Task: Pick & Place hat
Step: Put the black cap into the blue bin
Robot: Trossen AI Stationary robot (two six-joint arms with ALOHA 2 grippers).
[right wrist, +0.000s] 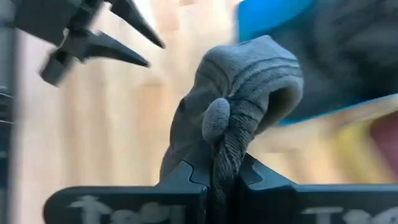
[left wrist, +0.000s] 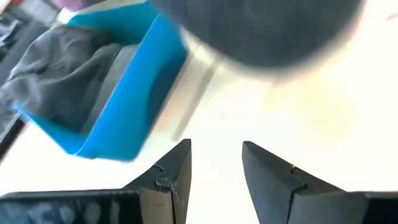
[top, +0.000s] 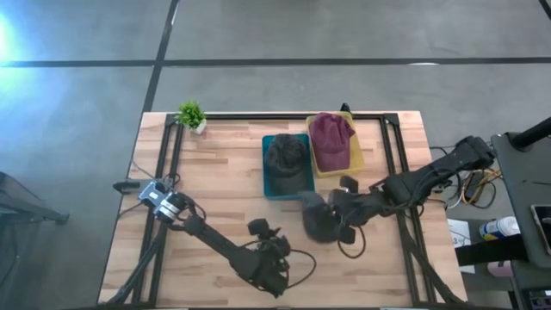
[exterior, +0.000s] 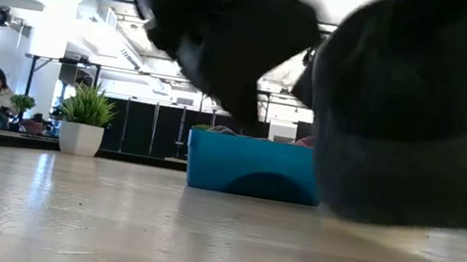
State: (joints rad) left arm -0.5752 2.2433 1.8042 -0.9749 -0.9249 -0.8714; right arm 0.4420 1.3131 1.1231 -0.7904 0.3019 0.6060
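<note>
The grey hat (top: 320, 222) is seen in the air above the wooden table (top: 215, 198) just in front of the blue bin (top: 277, 185), towards the table's front edge, and it is pinched at its crown by the right gripper (top: 341, 215), whose fingers are closed tight on a fold of the fabric, as shown in the right wrist view (right wrist: 230, 124). The hat is thus held right at the fingertips, bunched upward from them, with its brim hanging down. A dark grey hat (top: 286, 155) is already lying inside that bin, and a maroon hat (top: 331, 138) is resting in the yellow bin (top: 355, 159) beside it. The left gripper (top: 274, 250) is moving just beside the blue bin's front, on the grey hat's left, fingers spread apart and nothing held. The right arm is judged the nearer one, and a short carry towards a bin seems called for.
</note>
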